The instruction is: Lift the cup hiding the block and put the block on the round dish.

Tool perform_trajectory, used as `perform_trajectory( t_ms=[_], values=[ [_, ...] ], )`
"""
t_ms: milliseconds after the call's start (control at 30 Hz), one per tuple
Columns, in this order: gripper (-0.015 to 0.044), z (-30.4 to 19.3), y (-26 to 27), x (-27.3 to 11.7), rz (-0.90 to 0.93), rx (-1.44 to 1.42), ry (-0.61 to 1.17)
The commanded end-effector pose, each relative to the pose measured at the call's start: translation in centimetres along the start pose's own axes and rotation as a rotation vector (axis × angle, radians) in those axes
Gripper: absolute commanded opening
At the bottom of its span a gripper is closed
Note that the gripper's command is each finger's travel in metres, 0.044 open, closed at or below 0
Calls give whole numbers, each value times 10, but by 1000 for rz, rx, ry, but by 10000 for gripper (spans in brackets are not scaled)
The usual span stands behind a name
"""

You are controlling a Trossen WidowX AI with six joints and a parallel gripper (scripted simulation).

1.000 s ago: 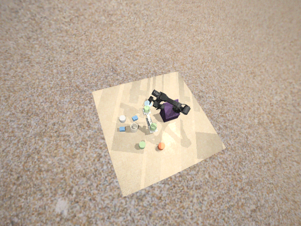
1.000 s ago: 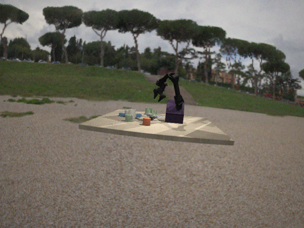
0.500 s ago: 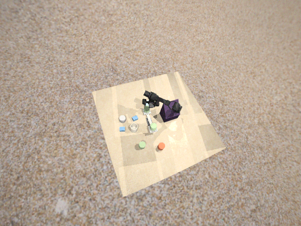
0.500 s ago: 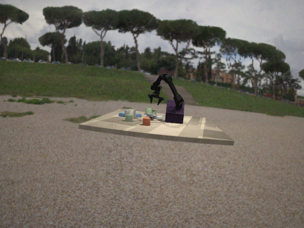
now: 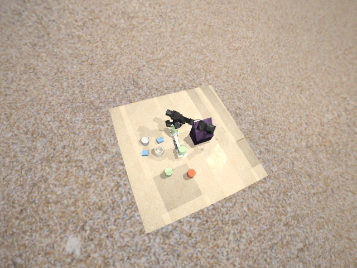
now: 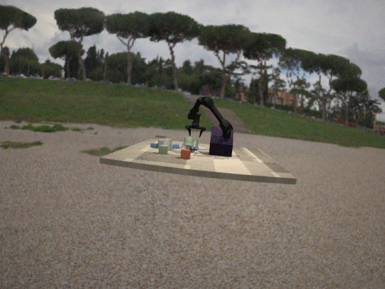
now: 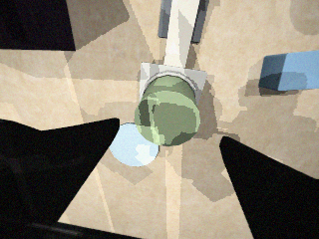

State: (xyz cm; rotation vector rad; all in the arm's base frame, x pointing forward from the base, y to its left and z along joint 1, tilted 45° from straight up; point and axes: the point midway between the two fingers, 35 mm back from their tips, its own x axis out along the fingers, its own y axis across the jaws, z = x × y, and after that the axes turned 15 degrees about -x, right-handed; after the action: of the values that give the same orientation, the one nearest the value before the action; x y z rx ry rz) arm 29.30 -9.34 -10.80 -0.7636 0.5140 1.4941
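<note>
Gripper [image 7: 169, 144] spread wide, empty, hovers over green cup [image 7: 168, 112]; cup at 12 o'clock between fingertips, dish [image 7: 131, 145] at 9.

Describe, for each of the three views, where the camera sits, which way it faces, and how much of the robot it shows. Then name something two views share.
Top: high above, looking down at an angle on the board; the whole arm shows.
Exterior: low, far off at the side, facing the board's edge; the whole arm and open gripper show.
Wrist: on the arm, facing straight down; only two dark fingers show.
Shared: wrist and top both show the green cup on the balance end.
</note>
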Motion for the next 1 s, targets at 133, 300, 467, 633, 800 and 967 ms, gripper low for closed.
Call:
perform_trajectory(
  t_ms=[133,300,467,633,800,967],
  values=[
    [440,2,2,14,11,0,-10],
    [440,2,1,22,11,1,-10],
    [440,2,1,30,11,1,-10],
    [440,2,1,38,11,1,-10],
    [440,2,1,46,11,1,-11],
    [440,3,1,54,11,0,-11]
  ],
)
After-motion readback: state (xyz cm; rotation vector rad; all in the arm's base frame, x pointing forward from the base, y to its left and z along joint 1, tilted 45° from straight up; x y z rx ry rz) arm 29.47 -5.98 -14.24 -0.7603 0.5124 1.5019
